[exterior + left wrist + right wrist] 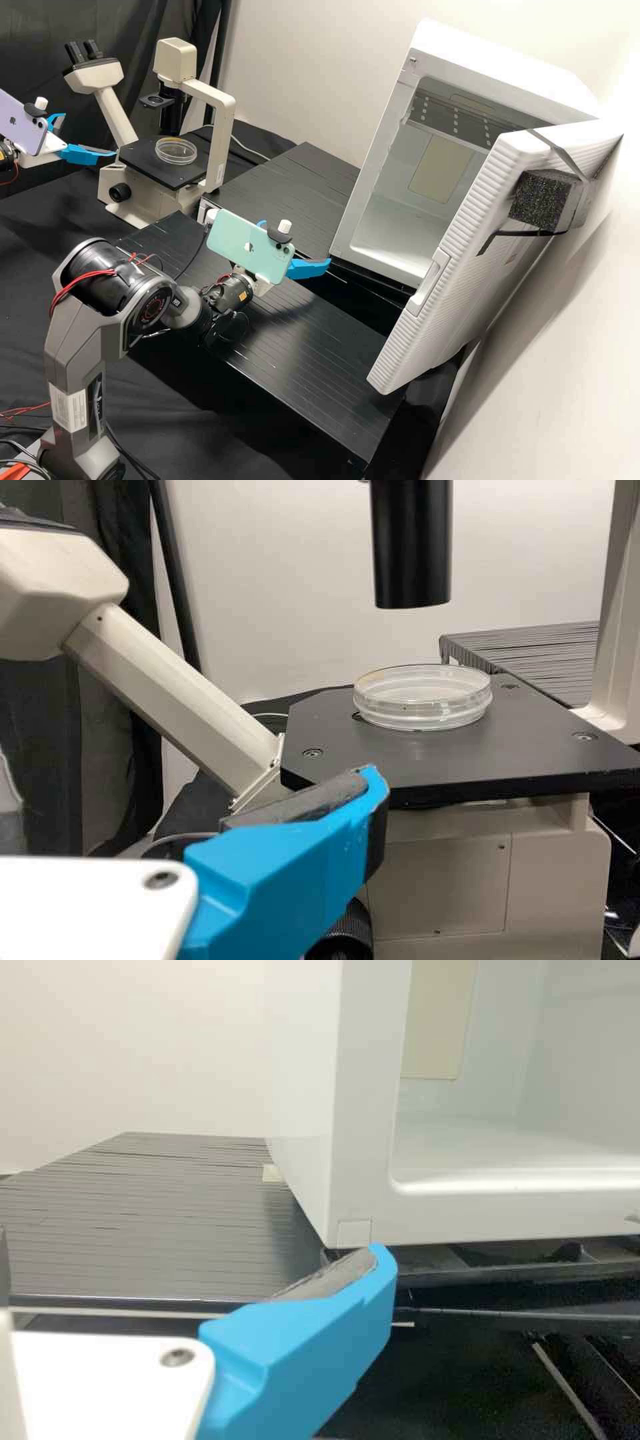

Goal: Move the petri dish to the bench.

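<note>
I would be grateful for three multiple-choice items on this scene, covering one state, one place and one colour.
1. How is the door of the white cabinet?
A) Shut
B) Open
C) Taken off

2. Where is the petri dish?
A) On the stage of the microscope
B) Inside the white cabinet
C) On the floor

3. What colour is the phone mounted by the left hand?
A) Yellow
B) Red
C) Lilac

Key:
1. B: the high view shows the door swung out and the cabinet's inside laid bare.
2. A: the left wrist view shows the dish resting on the black stage.
3. C: the high view shows its pale purple back.
</note>
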`<move>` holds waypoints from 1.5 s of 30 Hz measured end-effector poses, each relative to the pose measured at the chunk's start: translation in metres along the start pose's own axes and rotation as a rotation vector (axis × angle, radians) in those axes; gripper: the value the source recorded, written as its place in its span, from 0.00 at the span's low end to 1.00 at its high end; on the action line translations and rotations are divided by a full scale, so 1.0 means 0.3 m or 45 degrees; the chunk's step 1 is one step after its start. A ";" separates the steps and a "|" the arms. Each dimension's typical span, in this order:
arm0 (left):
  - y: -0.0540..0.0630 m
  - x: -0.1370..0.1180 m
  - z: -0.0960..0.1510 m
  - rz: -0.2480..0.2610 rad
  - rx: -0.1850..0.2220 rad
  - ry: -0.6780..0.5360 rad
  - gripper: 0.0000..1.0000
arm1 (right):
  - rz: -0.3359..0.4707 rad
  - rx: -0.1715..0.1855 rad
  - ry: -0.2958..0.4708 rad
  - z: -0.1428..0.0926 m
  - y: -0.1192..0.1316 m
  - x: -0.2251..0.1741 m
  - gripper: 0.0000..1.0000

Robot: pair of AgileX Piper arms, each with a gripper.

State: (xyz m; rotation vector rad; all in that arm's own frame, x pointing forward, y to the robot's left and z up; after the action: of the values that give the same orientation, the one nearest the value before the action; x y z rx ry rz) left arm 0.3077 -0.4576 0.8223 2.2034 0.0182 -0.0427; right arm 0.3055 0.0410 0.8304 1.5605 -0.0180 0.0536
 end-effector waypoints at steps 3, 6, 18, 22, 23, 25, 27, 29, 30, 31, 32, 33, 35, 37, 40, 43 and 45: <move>0.000 0.000 0.000 0.000 0.000 0.000 1.00 | 0.000 0.000 0.000 0.000 0.000 0.000 1.00; 0.000 0.000 0.000 0.000 0.000 0.000 1.00 | 0.000 0.000 0.000 0.000 0.000 0.000 1.00; 0.000 0.000 0.000 0.000 0.000 0.000 1.00 | 0.028 0.082 0.123 -0.026 -0.012 -0.181 1.00; 0.000 0.000 0.000 0.000 0.000 0.000 1.00 | -0.015 0.110 0.277 -0.102 -0.055 -0.281 1.00; 0.000 0.000 0.000 0.000 0.000 0.000 1.00 | -0.042 0.109 0.333 -0.132 -0.075 -0.307 1.00; 0.000 0.000 0.000 0.000 0.000 0.000 1.00 | -0.059 0.096 0.400 -0.173 -0.090 -0.333 1.00; 0.000 0.000 0.000 0.000 0.000 0.000 1.00 | -0.100 0.082 0.496 -0.239 -0.122 -0.366 1.00; 0.000 0.000 0.000 0.000 0.000 0.000 1.00 | -0.118 0.059 0.555 -0.287 -0.144 -0.382 1.00; 0.000 0.000 0.000 0.000 0.000 0.000 1.00 | -0.125 0.059 0.587 -0.315 -0.153 -0.387 1.00; 0.000 0.000 0.000 0.000 0.000 0.000 1.00 | -0.121 0.052 0.602 -0.339 -0.158 -0.387 1.00; 0.000 0.000 0.000 0.000 0.000 0.000 1.00 | -0.129 0.053 0.621 -0.363 -0.166 -0.389 1.00; 0.000 0.000 0.000 0.000 0.000 0.000 1.00 | -0.129 0.044 0.639 -0.384 -0.170 -0.389 1.00; 0.000 0.000 0.000 0.000 0.000 0.000 1.00 | -0.124 0.032 0.676 -0.435 -0.184 -0.380 1.00; 0.000 0.000 0.000 0.000 0.000 0.000 1.00 | -0.127 0.018 0.693 -0.482 -0.202 -0.362 1.00; 0.000 0.000 0.000 0.000 0.000 0.000 1.00 | -0.133 -0.002 0.692 -0.529 -0.225 -0.329 1.00; 0.000 0.000 0.000 0.000 0.000 0.000 1.00 | -0.160 -0.024 0.671 -0.565 -0.261 -0.285 1.00; 0.000 0.000 0.000 0.000 0.000 0.000 1.00 | -0.187 -0.033 0.645 -0.584 -0.297 -0.245 1.00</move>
State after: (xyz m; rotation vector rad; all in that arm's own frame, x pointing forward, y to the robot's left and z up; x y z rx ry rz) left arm 0.3077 -0.4576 0.8223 2.2034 0.0182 -0.0427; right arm 0.2323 0.2137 0.7361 1.4812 0.4918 0.3292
